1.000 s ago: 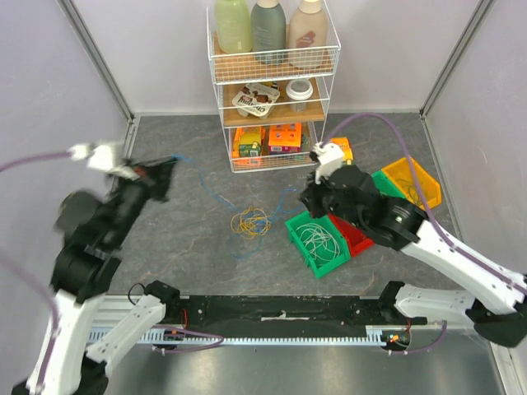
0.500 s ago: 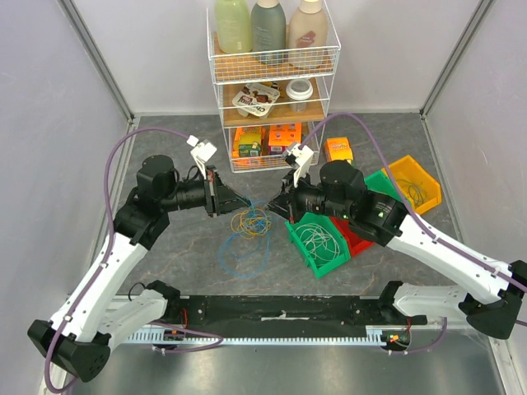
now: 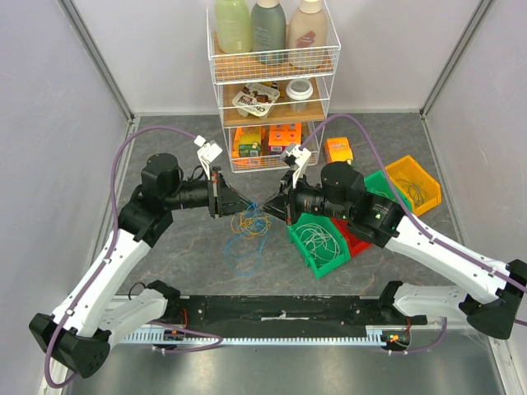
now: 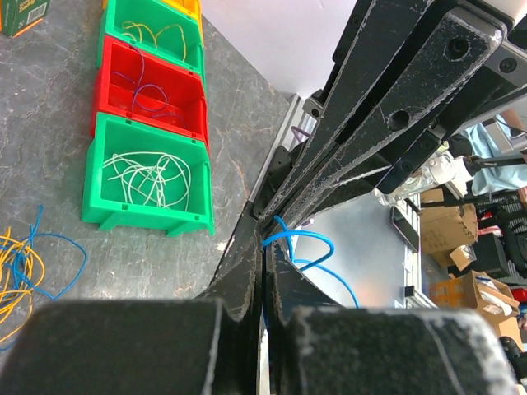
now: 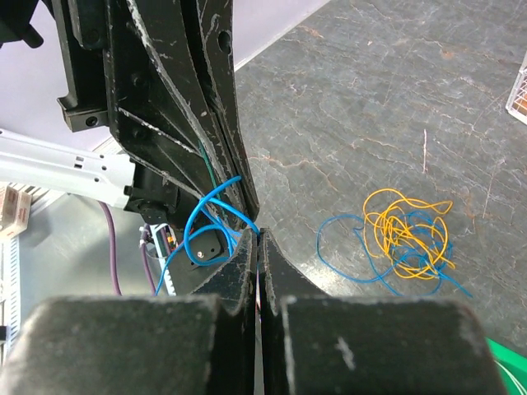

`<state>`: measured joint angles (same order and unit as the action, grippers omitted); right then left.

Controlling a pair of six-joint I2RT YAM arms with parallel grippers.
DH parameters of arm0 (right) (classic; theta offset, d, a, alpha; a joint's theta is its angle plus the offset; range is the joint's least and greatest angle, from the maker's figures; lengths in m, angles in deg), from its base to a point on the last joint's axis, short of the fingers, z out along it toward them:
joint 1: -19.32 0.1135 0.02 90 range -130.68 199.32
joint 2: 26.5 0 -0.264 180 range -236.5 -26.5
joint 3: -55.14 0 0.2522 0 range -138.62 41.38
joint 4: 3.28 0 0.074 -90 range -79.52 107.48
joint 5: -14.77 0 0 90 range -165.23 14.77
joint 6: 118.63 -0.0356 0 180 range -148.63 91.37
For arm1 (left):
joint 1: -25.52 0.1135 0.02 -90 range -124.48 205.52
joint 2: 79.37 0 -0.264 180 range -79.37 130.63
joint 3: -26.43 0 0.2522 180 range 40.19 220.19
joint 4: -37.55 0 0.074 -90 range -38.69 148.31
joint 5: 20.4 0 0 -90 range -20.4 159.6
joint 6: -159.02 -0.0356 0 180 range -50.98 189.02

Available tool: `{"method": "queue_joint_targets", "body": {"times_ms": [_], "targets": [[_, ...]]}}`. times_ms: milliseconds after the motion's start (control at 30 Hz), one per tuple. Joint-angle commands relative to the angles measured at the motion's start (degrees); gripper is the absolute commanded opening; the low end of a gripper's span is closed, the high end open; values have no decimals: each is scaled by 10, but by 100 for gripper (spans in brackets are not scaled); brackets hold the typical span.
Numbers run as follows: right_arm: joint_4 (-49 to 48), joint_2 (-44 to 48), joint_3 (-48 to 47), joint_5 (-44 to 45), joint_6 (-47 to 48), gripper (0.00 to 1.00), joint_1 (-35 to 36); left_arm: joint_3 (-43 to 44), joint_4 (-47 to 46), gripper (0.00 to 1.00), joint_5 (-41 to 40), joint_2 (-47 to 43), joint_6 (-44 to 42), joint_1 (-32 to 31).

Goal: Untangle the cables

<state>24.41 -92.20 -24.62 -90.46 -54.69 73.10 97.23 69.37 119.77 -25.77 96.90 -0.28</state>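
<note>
My left gripper (image 3: pixel 249 205) and right gripper (image 3: pixel 269 208) meet tip to tip above the middle of the table, both shut on the same blue cable (image 3: pixel 243 252). The cable hangs from them in slack loops down to the table. In the left wrist view the blue cable (image 4: pixel 296 240) curls out just past my shut left gripper (image 4: pixel 265 235). A blue loop (image 5: pixel 206 216) also shows beside my shut right gripper (image 5: pixel 258 237). A yellow cable (image 3: pixel 247 220) lies bunched under the tips, with blue strands still running through the yellow tangle (image 5: pixel 408 232).
A green bin (image 3: pixel 298 224) holding white cables (image 4: pixel 148 177) sits right of the tangle, with a red bin (image 4: pixel 115 82), another green bin and an orange bin (image 3: pixel 424 177) behind. A wire shelf rack (image 3: pixel 272 82) stands at the back, an orange box (image 3: pixel 339 150) beside it.
The arms were spread apart with the blue cable stretched between them. Both grippers have since swung inward to meet at the middle, and the blue cable now hangs slack in loops.
</note>
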Motion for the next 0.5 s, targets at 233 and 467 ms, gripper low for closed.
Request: {"method": "queue_joint_targets", "body": {"times_ms": [233, 467], "targets": [[69, 18, -6, 49, 38, 0, 3, 28, 35, 4, -27, 0, -10, -3], [72, 19, -9, 52, 40, 0, 4, 31, 29, 8, -2, 13, -10, -3]]}}
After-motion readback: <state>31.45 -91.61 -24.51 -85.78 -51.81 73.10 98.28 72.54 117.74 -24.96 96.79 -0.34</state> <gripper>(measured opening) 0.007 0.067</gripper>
